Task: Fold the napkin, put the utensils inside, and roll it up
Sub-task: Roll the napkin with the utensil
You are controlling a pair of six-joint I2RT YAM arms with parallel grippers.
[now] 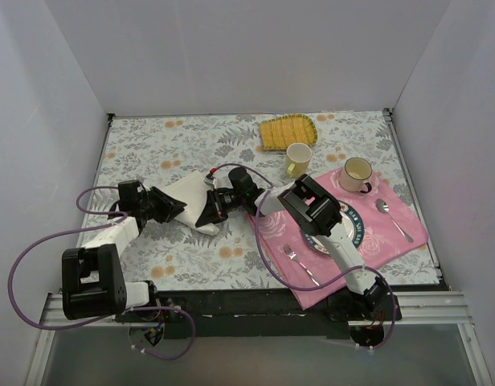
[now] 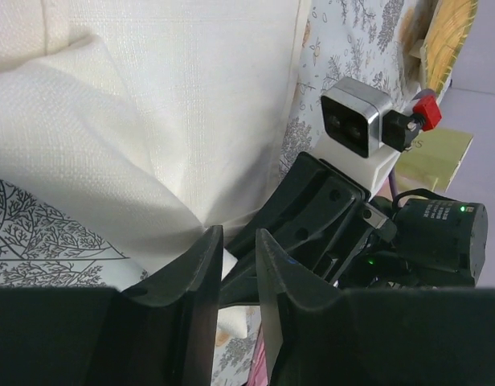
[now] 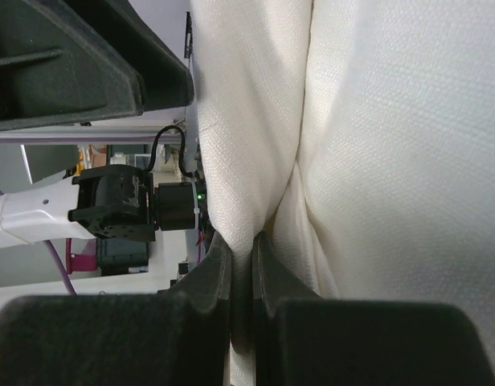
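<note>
The cream-white napkin lies bunched on the floral table, left of centre, between my two grippers. It fills the left wrist view and the right wrist view. My right gripper is shut on a raised fold of the cloth at the napkin's near right edge. My left gripper is at the napkin's near left edge. Its jaws stand a little apart with nothing between them. The right gripper's body is just beyond them. The gold utensil is out of view.
A pink rose placemat lies at the right with a plate, a silver fork and a silver spoon. Two mugs and a yellow ribbed mat are behind. White walls enclose the table.
</note>
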